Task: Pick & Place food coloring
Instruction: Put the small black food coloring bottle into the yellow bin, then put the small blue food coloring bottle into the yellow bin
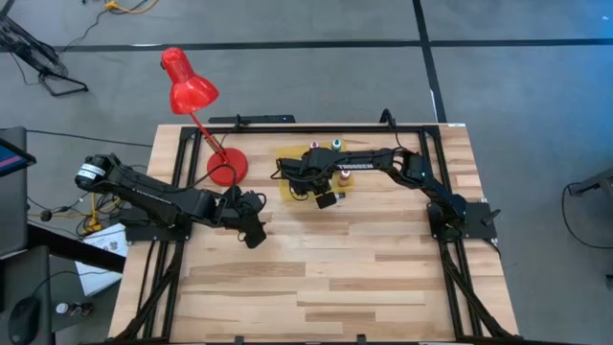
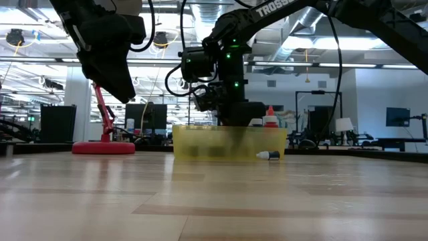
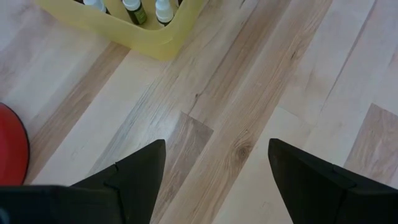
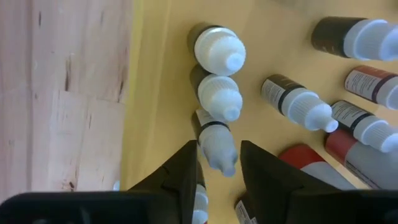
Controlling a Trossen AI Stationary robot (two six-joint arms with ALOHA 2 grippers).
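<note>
The food coloring bottles stand in a yellow tray [image 1: 290, 158] at the table's far middle. In the right wrist view two white-capped bottles [image 4: 219, 45] [image 4: 220, 96] stand upright on the tray floor, and the others [image 4: 297, 102] stand upright too. My right gripper [image 4: 217, 163] points down into the tray, open, its fingers either side of one small white-capped bottle [image 4: 215, 144]; a narrow gap shows beside it. One bottle [image 2: 267, 155] lies on the table by the tray. My left gripper [image 3: 217, 171] hangs open over bare wood, near-left of the tray.
A red desk lamp [image 1: 189, 91] leans over the far left, its round base [image 1: 226, 167] next to the tray. Two bottles [image 1: 326, 145] stand inside the tray's far edge. A black frame [image 1: 429, 134] rims the table. Bare wood [image 1: 326, 278] fills the near half.
</note>
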